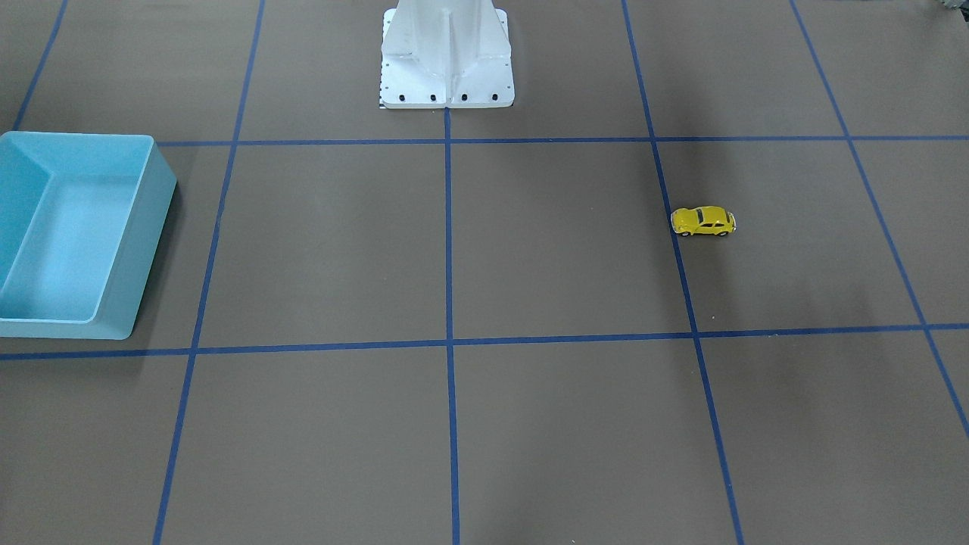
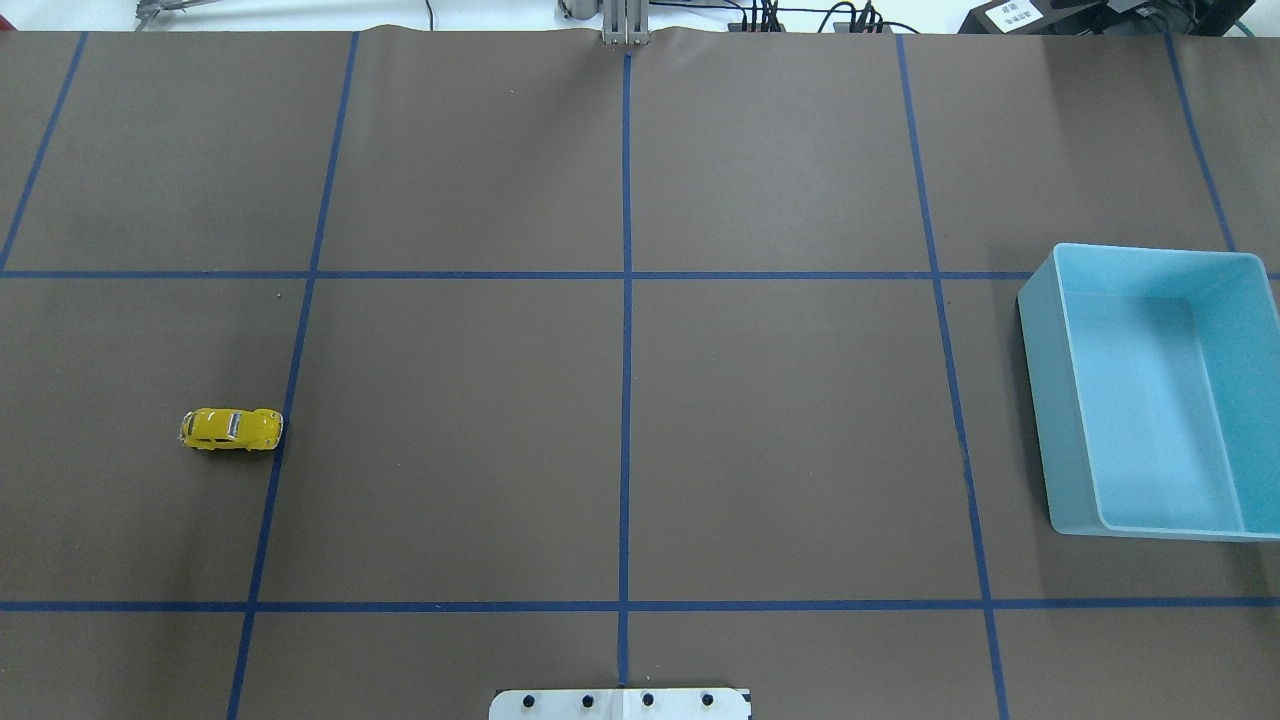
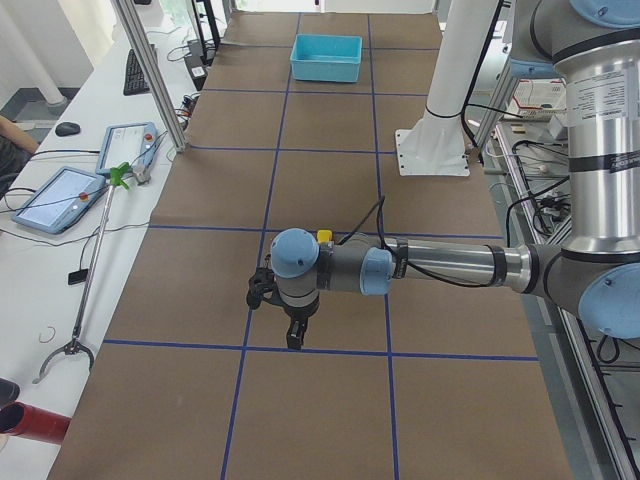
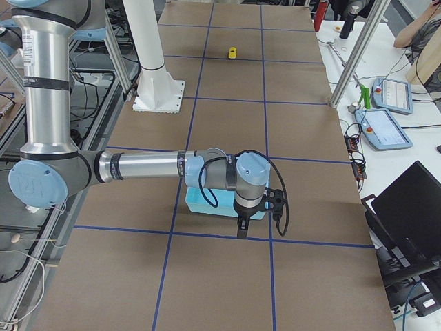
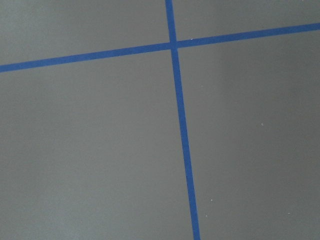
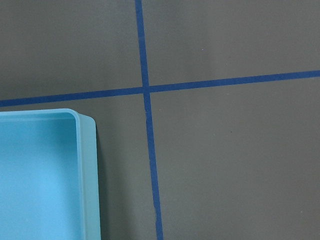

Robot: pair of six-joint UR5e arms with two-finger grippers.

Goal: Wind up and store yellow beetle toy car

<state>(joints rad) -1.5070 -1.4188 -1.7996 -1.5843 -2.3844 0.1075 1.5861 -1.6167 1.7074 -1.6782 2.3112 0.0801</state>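
We find one container on the table: a light blue rectangular plastic bin [image 2: 1045, 400] with rounded corners, standing upright on the brown table covering [image 2: 450, 400] at the robot's right. Inside it we see only its own smooth floor and walls [image 1: 144, 250]. In the right wrist view one corner of its rim [image 6: 85, 170] sits near a crossing of the dark blue tape lines [image 2: 625, 400].

The tiny bright yellow beetle-shaped toy car [image 2: 232, 429] rests on its wheels on the covering at the robot's left, outside the bin and well apart from it. One end [image 1: 703, 221] lies right at a tape line.

From the table's left end we see the left gripper [image 3: 294, 338] pointing down above the covering, nearer that end than the car, of which only a yellow patch [image 3: 325, 237] shows past the forearm. The two do not touch. The left wrist view shows only covering and tape.

The right gripper [image 4: 241, 231] hangs pointing down just beside the bin [image 4: 207, 205], the car [image 4: 233, 52] far off along the table. We cannot tell how wide either gripper's fingers stand, and nothing shows between them.
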